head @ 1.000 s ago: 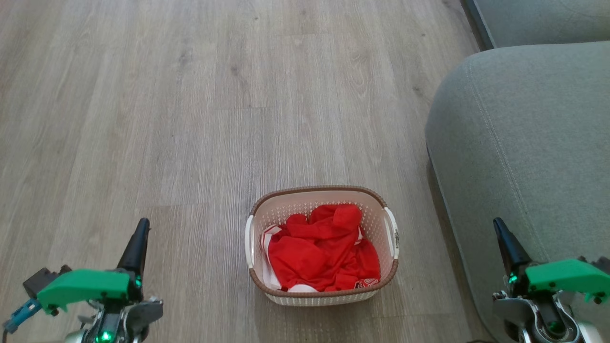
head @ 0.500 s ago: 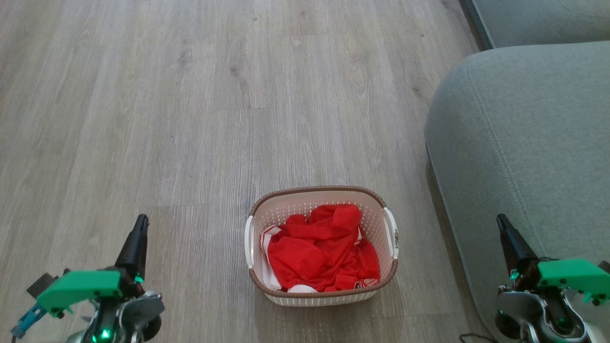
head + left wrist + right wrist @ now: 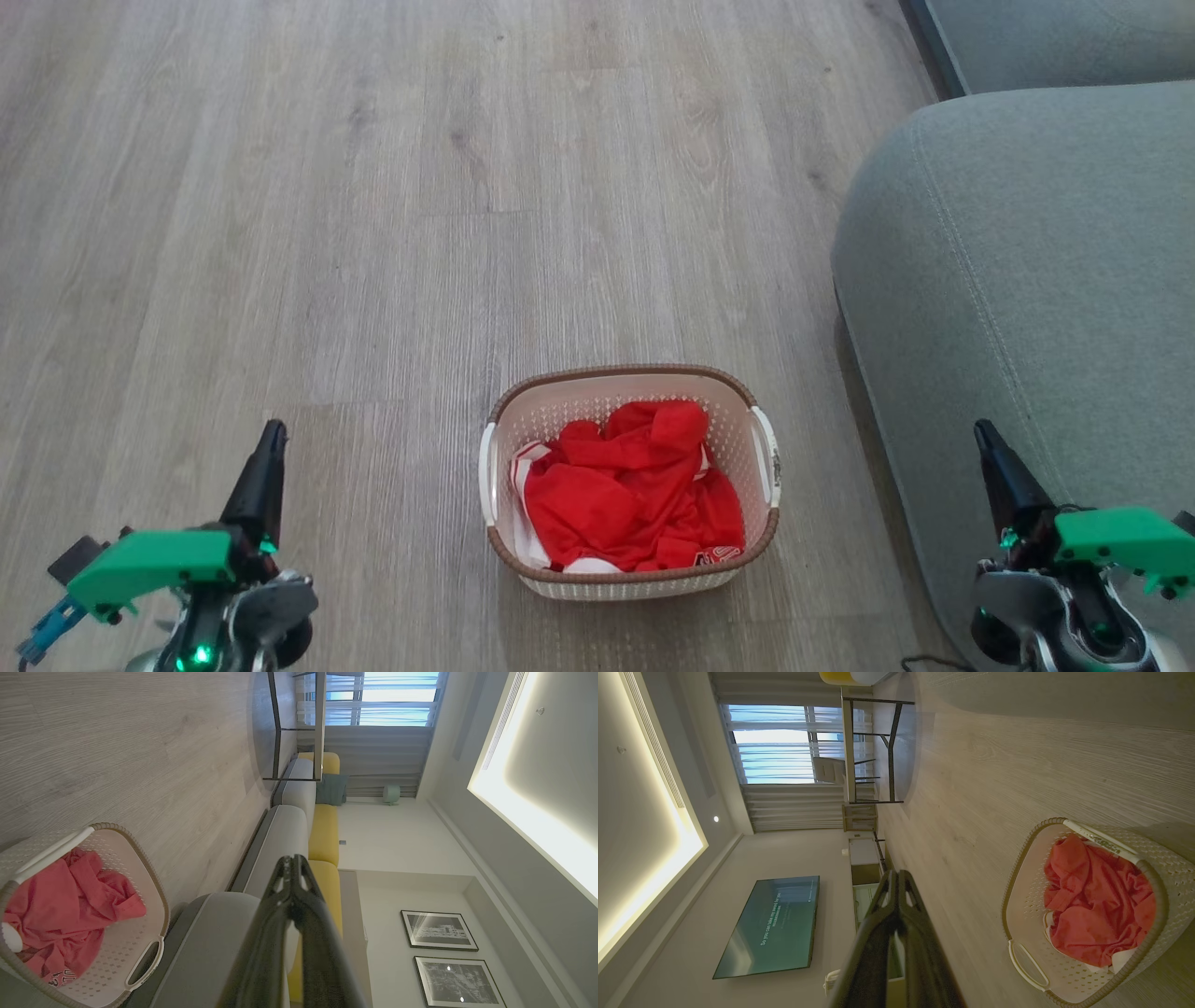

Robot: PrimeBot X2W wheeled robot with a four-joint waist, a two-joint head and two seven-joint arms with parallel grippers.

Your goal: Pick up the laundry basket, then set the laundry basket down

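The laundry basket (image 3: 631, 386), cream-white and perforated with a brown woven rim, stands on the wooden floor low in the middle of the head view, with red clothing (image 3: 631, 485) inside. It also lies at the lower left of the left wrist view (image 3: 140, 868) and the lower right of the right wrist view (image 3: 1020, 858). My left gripper (image 3: 271, 439) is shut, well to the basket's left. My right gripper (image 3: 982, 437) is shut, to its right in front of the sofa. Both hold nothing, fingertips pressed together in the left wrist view (image 3: 293, 859) and the right wrist view (image 3: 894, 873).
A grey-green sofa (image 3: 1027, 261) fills the right side, close to the basket. A black-framed table (image 3: 878, 746) stands farther off on the floor, with a television (image 3: 773, 926) on the wall. Bare wooden floor (image 3: 373, 187) stretches ahead and to the left.
Both grippers have barely moved. The basket has stayed where it was.
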